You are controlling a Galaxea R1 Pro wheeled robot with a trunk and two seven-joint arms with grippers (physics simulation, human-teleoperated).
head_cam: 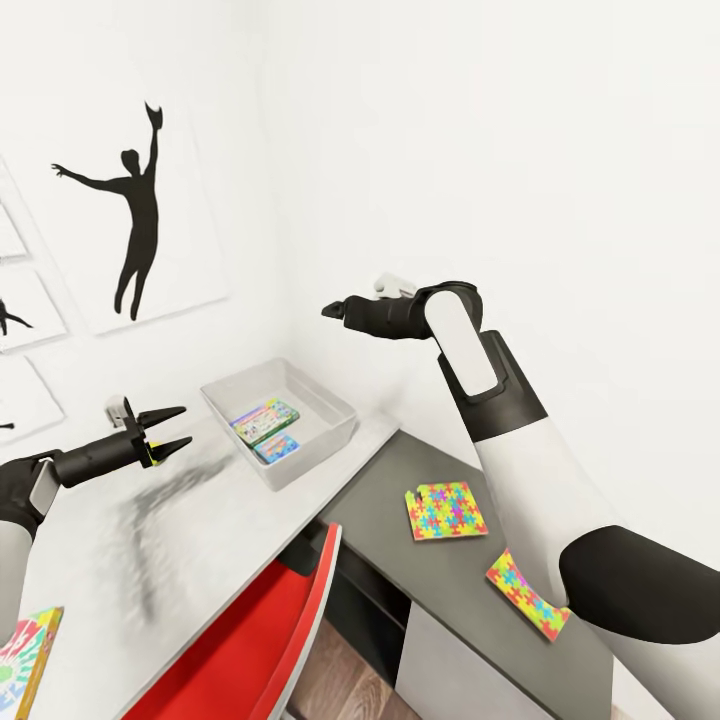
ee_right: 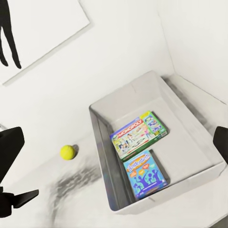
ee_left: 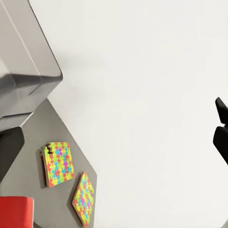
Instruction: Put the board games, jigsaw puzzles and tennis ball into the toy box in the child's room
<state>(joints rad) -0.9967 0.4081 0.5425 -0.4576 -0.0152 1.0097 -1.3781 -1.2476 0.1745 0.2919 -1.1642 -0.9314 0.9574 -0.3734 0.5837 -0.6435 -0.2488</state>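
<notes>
Left arm enters low from the left edge of the head view, forearm roughly level. Left gripper points right, its two dark fingers spread apart, a small yellow-green patch visible between them at their base.

Right arm rises from lower right, elbow bent high, forearm angled left. Right gripper points left; finger spacing cannot be made out.

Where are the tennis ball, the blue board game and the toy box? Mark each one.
tennis ball (ee_right: 68, 152), right wrist view, middle of the ball.
blue board game (ee_right: 145, 174), right wrist view, centre of its cover.
toy box (head_cam: 336, 404), head view, bare inner side wall.
</notes>
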